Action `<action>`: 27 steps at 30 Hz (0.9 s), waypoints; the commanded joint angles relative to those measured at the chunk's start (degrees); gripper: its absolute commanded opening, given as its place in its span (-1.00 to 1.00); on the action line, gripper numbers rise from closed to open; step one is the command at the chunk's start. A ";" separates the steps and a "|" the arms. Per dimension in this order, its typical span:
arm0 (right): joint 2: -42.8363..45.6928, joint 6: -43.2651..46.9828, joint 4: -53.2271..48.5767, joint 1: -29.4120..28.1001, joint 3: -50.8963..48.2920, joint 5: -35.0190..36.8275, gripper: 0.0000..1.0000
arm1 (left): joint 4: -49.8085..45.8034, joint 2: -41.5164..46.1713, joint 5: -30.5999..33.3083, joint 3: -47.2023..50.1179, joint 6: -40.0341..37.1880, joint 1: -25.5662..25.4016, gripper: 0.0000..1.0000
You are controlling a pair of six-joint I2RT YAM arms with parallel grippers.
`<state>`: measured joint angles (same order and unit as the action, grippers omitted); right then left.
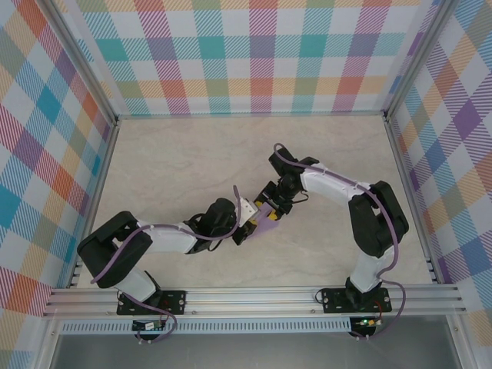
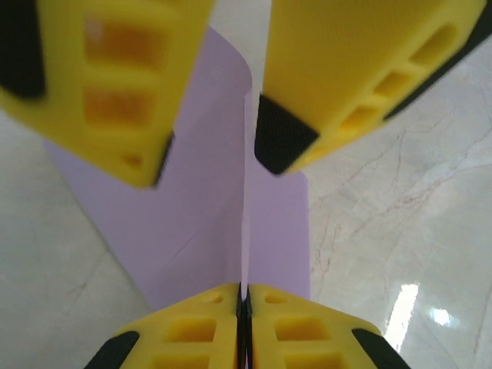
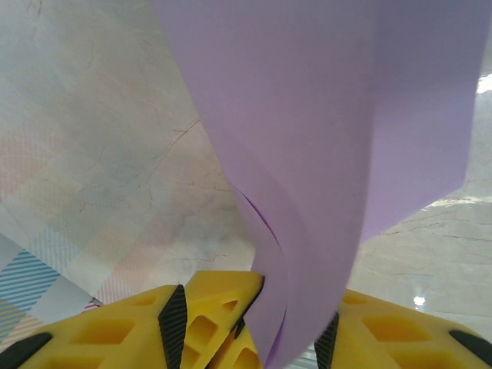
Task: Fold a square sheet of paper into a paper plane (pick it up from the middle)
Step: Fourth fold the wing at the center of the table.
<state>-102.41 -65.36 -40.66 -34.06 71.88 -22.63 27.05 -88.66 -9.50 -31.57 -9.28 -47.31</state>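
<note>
Square sheet of paper (image 2: 200, 231), folded, over the table's (image 1: 192, 169) centre: left gripper (image 2: 244, 296) clenched on its edge; right gripper (image 2: 211, 157) straddles it, jaws apart. Both grippers hide most of it from above.

Table (image 1: 177, 154) open around; left arm (image 1: 165, 240), right arm (image 1: 338, 184) and paper (image 1: 267, 223) between seemingly bar centre.

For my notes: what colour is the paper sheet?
Paper: plain lavender, clearest in right wrist view.

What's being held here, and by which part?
The left gripper pinches the sheet of paper at one edge, on its upright fold line. The right gripper straddles the paper, jaws apart.
</note>
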 commanded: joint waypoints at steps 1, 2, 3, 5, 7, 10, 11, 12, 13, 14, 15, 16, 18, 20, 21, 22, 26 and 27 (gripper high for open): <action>-1.20 0.32 -3.53 0.03 2.04 -1.32 -0.08 | -1.99 0.73 1.52 -2.48 -4.75 0.72 -0.78; -1.38 0.32 -3.65 0.05 1.96 -1.29 -0.15 | -2.00 0.54 1.55 -2.76 -4.90 0.68 -0.78; -1.49 0.18 -3.60 0.01 1.97 -1.23 -0.22 | -1.92 0.24 1.39 -2.96 -4.95 0.72 -0.78; -1.61 -0.01 -3.20 0.04 1.87 -1.24 -0.39 | -1.65 -0.23 1.27 -3.06 -4.66 0.70 -0.76; -1.52 -0.27 -3.35 0.07 2.01 -0.68 -0.56 | -1.65 -0.72 1.44 -2.97 -3.21 0.70 -0.68; -1.48 -0.65 -3.20 0.05 1.86 0.05 -0.66 | -1.07 -0.55 1.73 -2.06 1.00 0.68 -0.37; -1.63 -0.72 -3.11 -0.02 1.78 0.11 -0.66 | -0.74 -0.49 1.66 -1.56 2.33 0.72 -0.31; -1.81 -0.73 -3.10 0.05 1.78 0.05 -0.66 | 0.14 -0.31 1.33 -0.90 3.98 0.70 -0.26; -2.04 -0.82 -2.98 0.05 1.78 -0.01 -0.66 | 1.20 -0.16 1.45 -0.16 5.63 0.68 -0.22; -2.22 -0.82 -2.85 0.05 1.78 -0.11 -0.66 | 1.97 -0.03 1.42 0.44 6.84 0.72 -0.21; -2.43 -0.80 -2.85 0.05 1.86 -0.22 -0.66 | 2.78 0.11 1.45 1.15 7.85 0.66 -0.21; -2.61 -0.90 -2.84 0.04 1.86 -0.21 -0.66 | 3.54 0.24 1.71 1.81 8.83 0.64 -0.20; -2.88 -0.95 -2.84 0.05 1.86 -0.19 -0.66 | 4.01 0.29 1.72 2.60 9.41 0.42 -0.20; -3.19 -1.02 -2.76 0.05 2.03 -0.30 -0.65 | 4.11 0.33 2.44 3.21 9.69 -0.01 -0.20; -3.23 -1.04 -2.86 -0.02 2.12 -0.25 -0.65 | 4.16 0.46 2.70 3.64 9.79 -0.12 -0.20; -3.42 -1.08 -2.85 0.02 2.21 -0.28 -0.65 | 4.32 0.74 3.02 3.99 9.89 -0.15 -0.20; -3.77 -1.16 -2.99 0.05 2.32 -0.09 -0.64 | 4.18 2.37 4.45 4.97 9.94 -0.24 -0.18; -3.88 -1.26 -3.03 0.01 2.37 -0.13 -0.64 | 4.14 2.67 5.07 5.23 9.96 -0.29 -0.18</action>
<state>-105.25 -65.63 -42.15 -34.06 72.58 -22.61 29.08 -88.29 -6.24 -27.42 -0.40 -47.22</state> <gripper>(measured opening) 0.178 0.411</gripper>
